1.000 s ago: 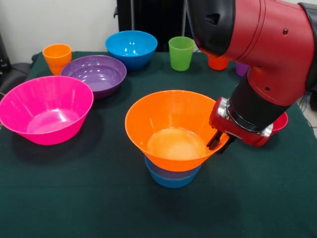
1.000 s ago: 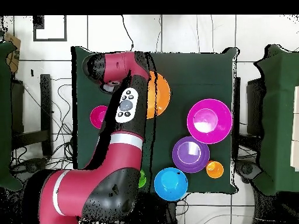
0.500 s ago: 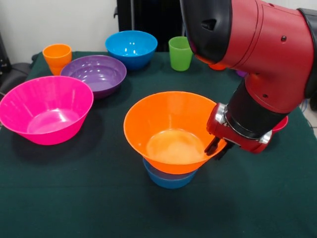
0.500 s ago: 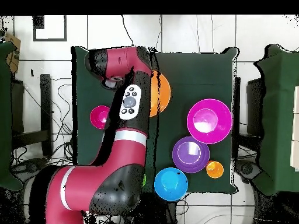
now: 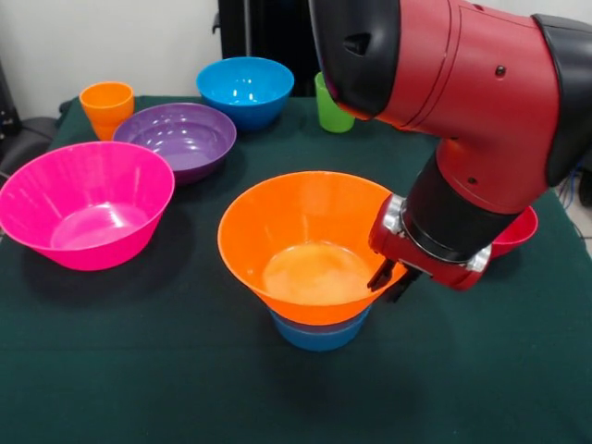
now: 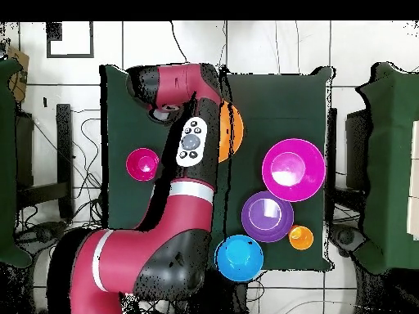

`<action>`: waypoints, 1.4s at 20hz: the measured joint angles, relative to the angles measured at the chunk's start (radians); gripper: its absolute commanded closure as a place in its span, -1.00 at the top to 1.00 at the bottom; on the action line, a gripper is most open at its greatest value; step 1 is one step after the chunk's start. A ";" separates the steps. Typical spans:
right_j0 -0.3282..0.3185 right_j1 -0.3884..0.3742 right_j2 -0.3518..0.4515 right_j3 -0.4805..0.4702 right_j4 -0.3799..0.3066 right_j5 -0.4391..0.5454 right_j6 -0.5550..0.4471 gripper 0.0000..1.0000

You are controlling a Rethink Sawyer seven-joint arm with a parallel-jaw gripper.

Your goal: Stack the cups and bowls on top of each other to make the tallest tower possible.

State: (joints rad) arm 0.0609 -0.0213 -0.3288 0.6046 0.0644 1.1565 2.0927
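Gripper: the gripper is clamped on the right-hand rim of the orange bowl, one finger inside the wall, one outside.
Tower: orange bowl is held over the small blue bowl, near the table's front middle; no cup visible inside it.
Key relation: bowl's centre lies left of the gripper in the front view, so the grip is off-centre.
Risk: my guess, the bowl tilts or slides off its narrow base once released.
Spare pieces: pink bowl, purple bowl, green cup well apart.

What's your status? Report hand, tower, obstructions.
Hand gripping the large orange bowl's rim. Orange bowl is held over the small light-blue bowl, off-centre. Small red bowl close beside the arm.
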 measured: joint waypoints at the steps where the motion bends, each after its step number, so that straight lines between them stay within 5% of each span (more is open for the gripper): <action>1: -0.003 0.000 0.000 -0.002 0.000 0.000 0.000 -1.00; 28: -0.024 0.018 0.005 -0.043 -0.001 0.016 0.000 -1.00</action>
State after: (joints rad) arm 0.0373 -0.0028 -0.3233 0.5617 0.0638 1.1722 2.0927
